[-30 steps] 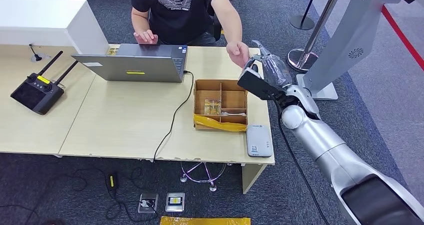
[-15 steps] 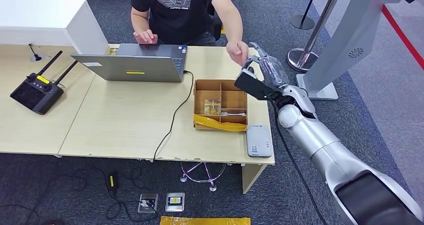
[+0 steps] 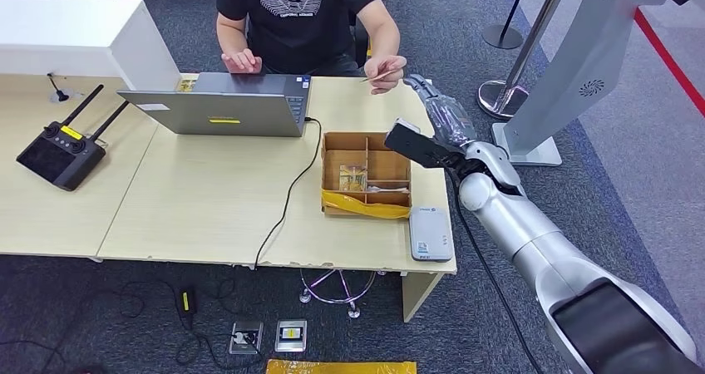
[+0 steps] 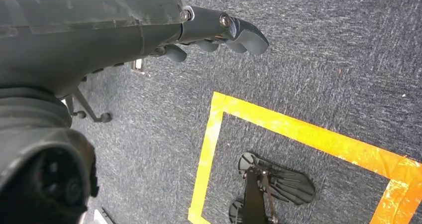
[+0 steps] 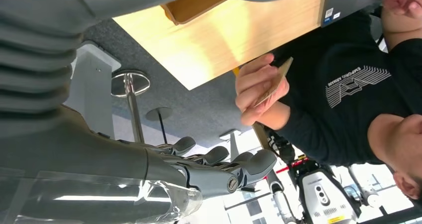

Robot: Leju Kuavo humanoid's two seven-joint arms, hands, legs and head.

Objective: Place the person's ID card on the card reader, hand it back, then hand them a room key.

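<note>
The person's hand holds a thin tan card above the desk's far edge, and the same card shows between their fingers in the right wrist view. My right hand reaches out past the desk's right end, a short way from that card, fingers apart and holding nothing. The grey card reader lies flat at the desk's front right corner. My left hand hangs over the carpet with nothing in it.
An open cardboard box with compartments sits between the reader and a laptop, and a small item lies in one cell. A black cable crosses the desk. A remote controller is at the left. A stanchion base stands beyond my right hand.
The person's hand, which was touching my right hand's fingertips, has drawn back toward their body with the card. My right hand has risen slightly and is now empty.
</note>
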